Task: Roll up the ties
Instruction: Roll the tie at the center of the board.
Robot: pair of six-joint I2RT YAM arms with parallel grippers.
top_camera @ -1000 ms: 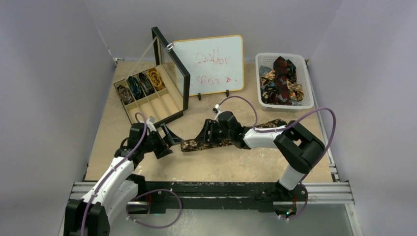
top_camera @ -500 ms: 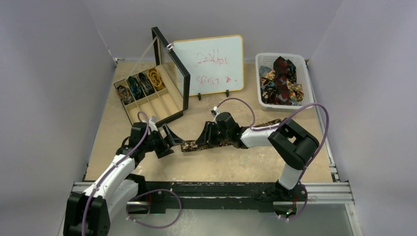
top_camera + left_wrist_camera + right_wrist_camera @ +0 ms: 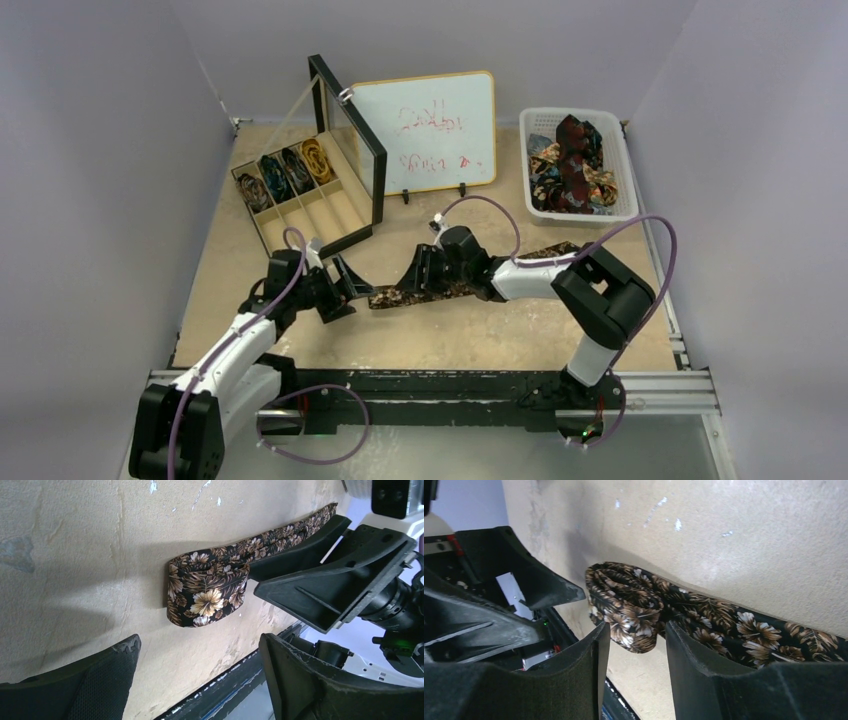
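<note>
A brown-gold floral tie (image 3: 470, 280) lies as a long strip across the middle of the table. Its left end is folded into a small loose coil (image 3: 207, 597), which also shows in the right wrist view (image 3: 634, 605). My left gripper (image 3: 349, 292) is open and empty, just left of the coiled end, with the jaws wide apart (image 3: 199, 645). My right gripper (image 3: 410, 280) is low over the strip, just right of the coil. It is open, with a narrow gap between the jaws (image 3: 636, 630), and the coil lies just past its fingertips.
A black compartment box (image 3: 300, 215) at the back left holds several rolled ties (image 3: 285, 172), with its lid (image 3: 350, 150) standing open. A whiteboard (image 3: 430, 130) stands behind. A white basket (image 3: 625, 165) with loose ties (image 3: 575, 165) is at the back right. A metal rail (image 3: 430, 385) runs along the near edge.
The right arm's elbow shifted slightly and its gripper stayed almost still over the tie. The left gripper has barely moved.
</note>
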